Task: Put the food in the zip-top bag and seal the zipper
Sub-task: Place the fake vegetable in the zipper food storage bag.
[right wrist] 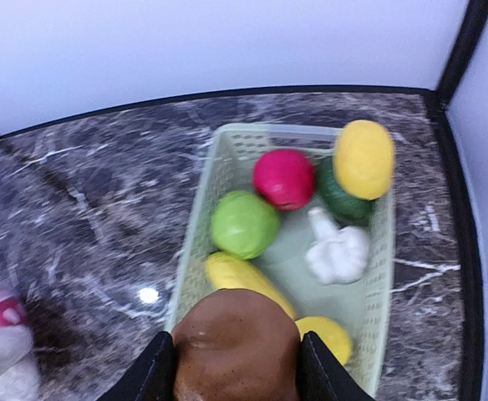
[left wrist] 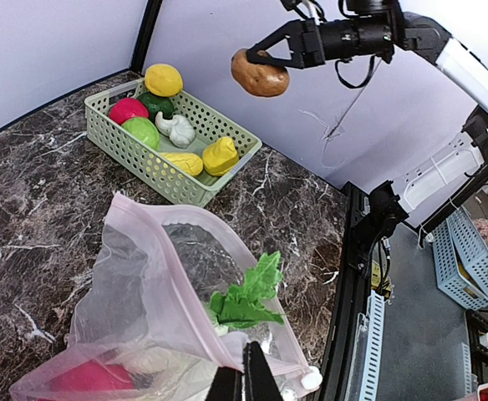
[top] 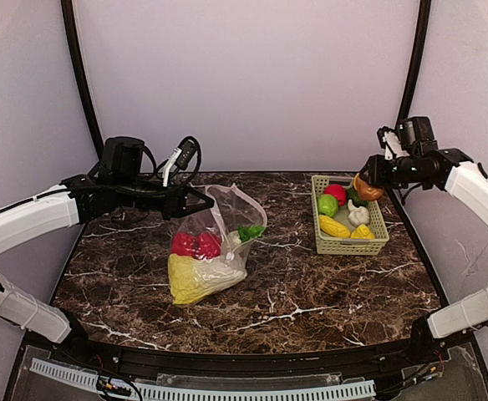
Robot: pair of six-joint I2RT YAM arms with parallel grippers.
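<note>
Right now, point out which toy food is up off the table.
The brown potato, held in the air by the right gripper. Every other piece lies in the green basket or inside the bag.

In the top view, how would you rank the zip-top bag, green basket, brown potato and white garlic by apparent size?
1. zip-top bag
2. green basket
3. brown potato and white garlic: alike, and the potato is lifted nearer the camera.

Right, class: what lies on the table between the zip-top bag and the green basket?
Nothing sits there. Only bare marble tabletop separates the zip-top bag from the green basket, clearest in the top external view.
</note>
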